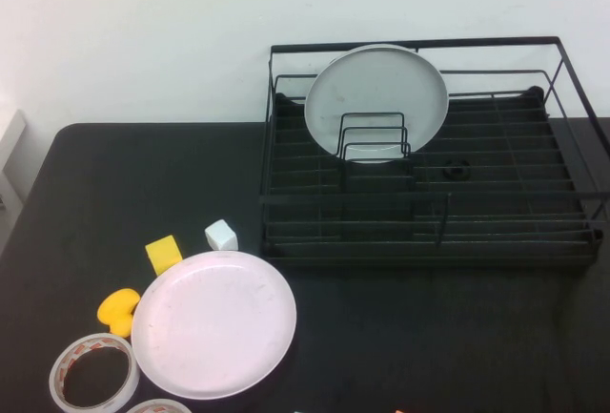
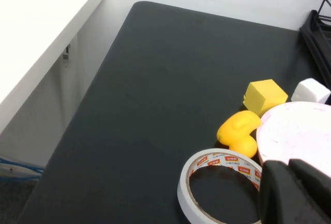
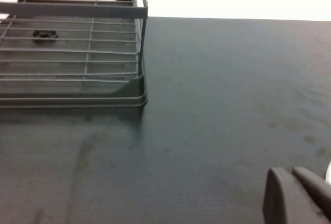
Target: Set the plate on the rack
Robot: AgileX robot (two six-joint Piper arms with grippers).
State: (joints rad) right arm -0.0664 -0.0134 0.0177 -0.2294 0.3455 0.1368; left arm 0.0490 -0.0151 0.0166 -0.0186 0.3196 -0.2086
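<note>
The large pinkish-white plate (image 1: 214, 322) lies flat on the black table at the front left; its rim also shows in the left wrist view (image 2: 300, 131). The black wire rack (image 1: 429, 194) stands at the back right and holds a smaller grey-white plate (image 1: 376, 98) upright in its loops. Neither arm shows in the high view. My left gripper (image 2: 290, 182) hovers well short of the plate, fingers together and empty. My right gripper (image 3: 292, 193) hangs over bare table to the right of the rack (image 3: 72, 53), fingers together and empty.
A yellow block (image 1: 163, 254), a white block (image 1: 221, 235) and a yellow toy (image 1: 118, 310) lie just left of or behind the plate. A tape roll (image 1: 93, 373) lies at the front left corner, with a second one (image 1: 157, 406) beside it. A white shelf (image 2: 41, 27) stands beyond the table's left edge.
</note>
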